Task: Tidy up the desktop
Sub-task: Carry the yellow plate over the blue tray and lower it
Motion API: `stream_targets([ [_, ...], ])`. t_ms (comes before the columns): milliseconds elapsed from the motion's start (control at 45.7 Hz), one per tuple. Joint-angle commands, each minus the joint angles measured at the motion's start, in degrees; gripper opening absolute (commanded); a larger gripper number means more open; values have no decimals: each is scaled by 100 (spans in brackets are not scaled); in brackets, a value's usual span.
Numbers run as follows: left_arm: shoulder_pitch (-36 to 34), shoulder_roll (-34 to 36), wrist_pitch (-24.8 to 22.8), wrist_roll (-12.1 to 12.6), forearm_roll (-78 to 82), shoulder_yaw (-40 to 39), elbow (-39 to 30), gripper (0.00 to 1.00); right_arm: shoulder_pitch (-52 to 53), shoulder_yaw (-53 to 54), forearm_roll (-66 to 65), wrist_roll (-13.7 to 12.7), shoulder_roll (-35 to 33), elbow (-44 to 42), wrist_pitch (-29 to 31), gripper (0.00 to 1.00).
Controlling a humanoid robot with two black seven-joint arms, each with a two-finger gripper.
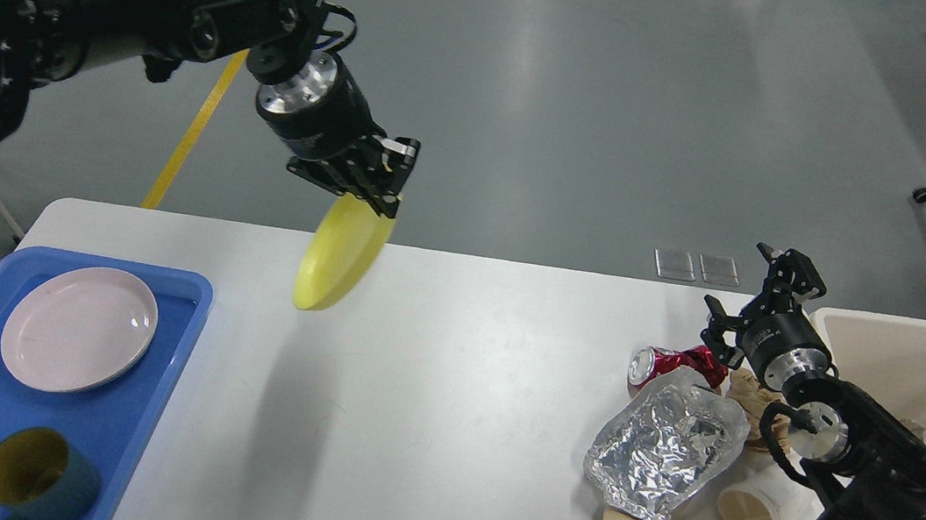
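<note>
Hanging tilted above the desktop [442, 434], a yellow plate [343, 251] is clamped by the left gripper [384, 184].
The right gripper [754, 296] is held spread open beside a crushed red can [667, 365].

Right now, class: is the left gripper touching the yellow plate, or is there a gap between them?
Touching. The head view shows the left gripper shut on the upper rim of the yellow plate, which hangs tilted from it, lifted clear of the desktop.
</note>
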Motion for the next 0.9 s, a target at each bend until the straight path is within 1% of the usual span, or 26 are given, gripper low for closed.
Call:
stream_targets([
  [0, 143, 445, -1, 30, 49, 757, 97, 0, 0, 2, 0, -1, 0, 0, 0, 100],
  [175, 293, 815, -1, 39, 102, 1803, 185, 0, 0, 2, 0, -2, 0, 0, 0, 100],
  [328, 565, 1131, -1, 39, 102, 2270, 396, 0, 0, 2, 0, -2, 0, 0, 0, 100],
  [416, 951, 1175, -1, 39, 93, 2332, 720, 0, 0, 2, 0, 7, 0, 0, 0, 100],
  [569, 1909, 1158, -1, 39, 85, 2218, 1432, 0, 0, 2, 0, 7, 0, 0, 0, 100],
  [700, 2472, 1114, -1, 39, 85, 2069, 1644, 0, 0, 2, 0, -2, 0, 0, 0, 100],
  [766, 2657, 1088, 294, 57, 85, 1902, 1653, 0, 0, 2, 0, 7, 0, 0, 0, 100],
  [831, 2832, 1088, 724, 92, 85, 1778, 1653, 0, 0, -7, 0, -2, 0, 0, 0, 100],
  [875, 2946, 1088, 1076, 197, 85, 1761, 1653, 0, 0, 2, 0, -1, 0, 0, 0, 100],
])
